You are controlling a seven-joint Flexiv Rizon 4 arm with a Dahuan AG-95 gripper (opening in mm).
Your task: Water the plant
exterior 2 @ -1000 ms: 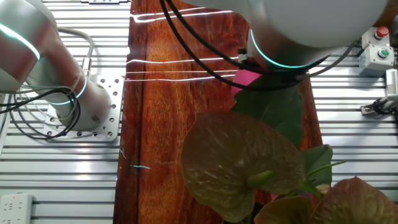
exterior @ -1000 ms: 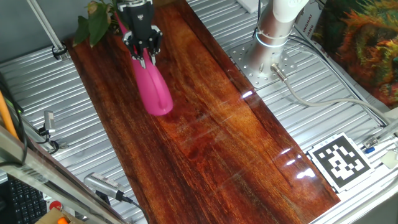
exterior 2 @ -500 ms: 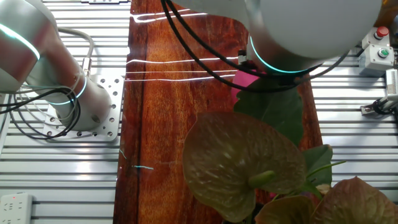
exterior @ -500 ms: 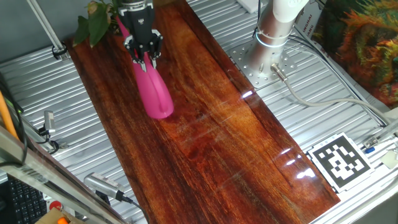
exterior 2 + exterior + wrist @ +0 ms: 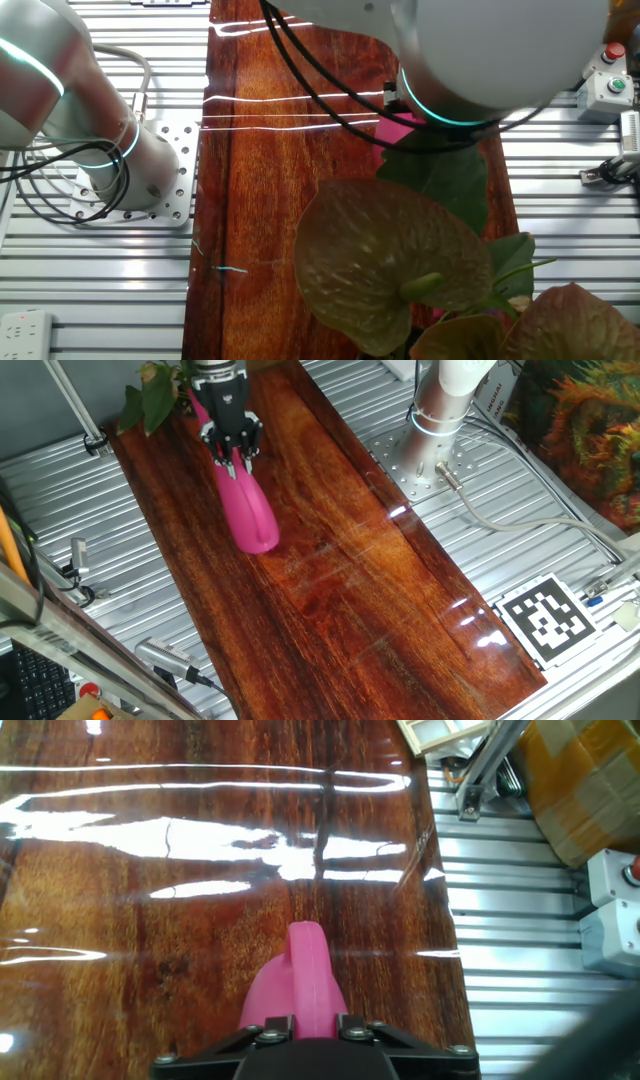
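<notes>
Black two-finger tool [image 5: 233, 458] clenched on pink plastic watering can [image 5: 247, 510], almost still beside dark-green leafy plant [image 5: 150, 395] since a second ago; pour not yet begun.

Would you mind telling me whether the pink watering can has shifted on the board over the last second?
Barely, if at all. The watering can, held by the gripper, keeps nearly the same place against the wooden board, beside the plant.

White rounded arm [image 5: 60, 90] wearing glowing teal rings, black cables [image 5: 320, 80] trailing along it; black gripper [image 5: 232, 455] showing silver screws near its jaws.
</notes>
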